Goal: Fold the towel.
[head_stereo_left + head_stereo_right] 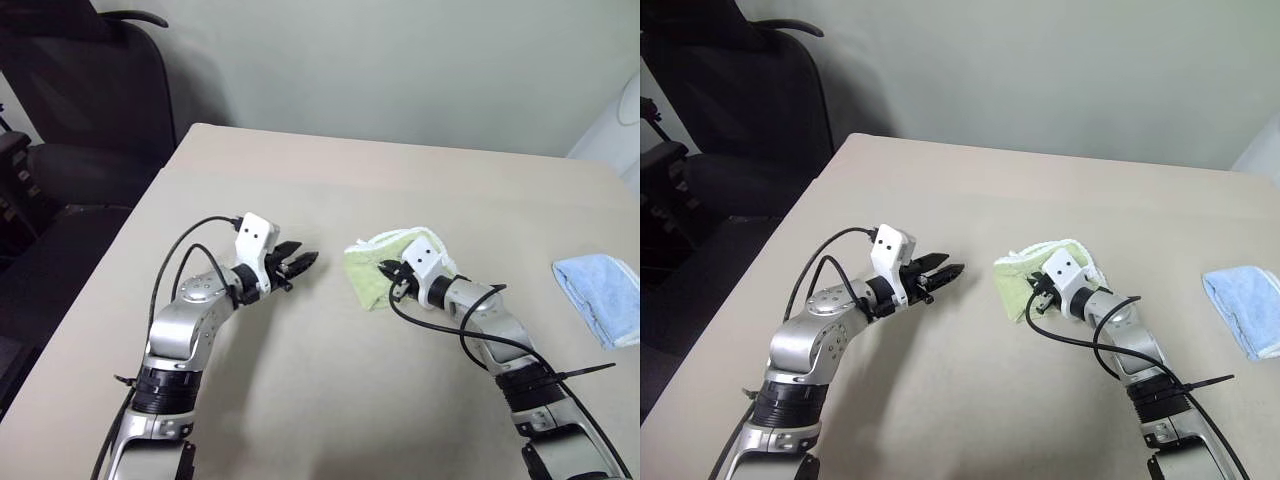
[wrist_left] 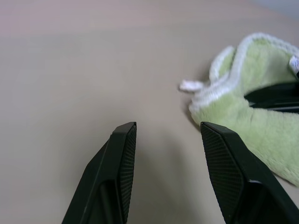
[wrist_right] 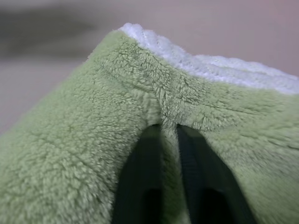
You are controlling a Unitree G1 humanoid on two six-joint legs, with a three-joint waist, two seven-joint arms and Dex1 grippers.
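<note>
Looking from the head, we saw the towel (image 1: 378, 266) bunched mid-table (image 1: 330, 400), our right gripper (image 1: 392, 279) pinching its fold. Our left gripper (image 2: 166, 140) hung open beside it. We read no writing anywhere.

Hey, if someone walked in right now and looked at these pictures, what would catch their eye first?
Most likely the light green towel, bunched near the middle of the beige table, with the right hand pinching a fold of it. Next, the left hand, open and empty, just to the towel's left. Then a light blue cloth lying at the table's right edge and a black office chair beyond the far left corner.
</note>
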